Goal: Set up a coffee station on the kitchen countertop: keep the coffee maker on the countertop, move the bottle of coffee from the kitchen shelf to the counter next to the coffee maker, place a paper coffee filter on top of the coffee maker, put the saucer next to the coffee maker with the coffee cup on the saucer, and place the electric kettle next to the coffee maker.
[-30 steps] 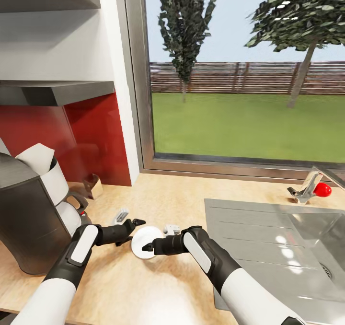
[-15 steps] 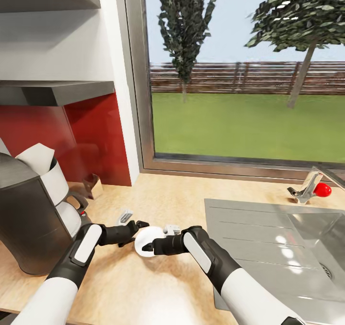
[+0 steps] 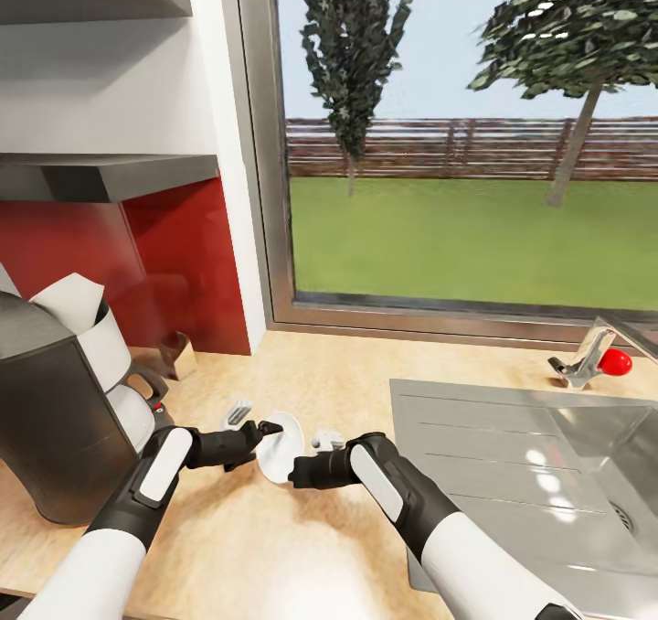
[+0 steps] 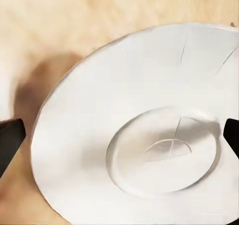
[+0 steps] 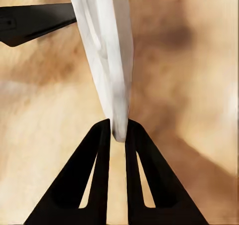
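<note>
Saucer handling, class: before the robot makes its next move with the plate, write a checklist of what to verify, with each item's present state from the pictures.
1. Right gripper clamped on the saucer rim: ok, both fingers pinch the edge.
2. Saucer lying flat: not ok, it stands tilted on edge above the kitchen countertop.
3. Left gripper free of the saucer: cannot tell; its fingers sit wide either side of the plate in the left wrist view.
4. Bare counter beside the coffee maker for the saucer: ok.
5. Coffee cup location known: cannot tell.
6. Paper coffee filter on the coffee maker: ok.
</note>
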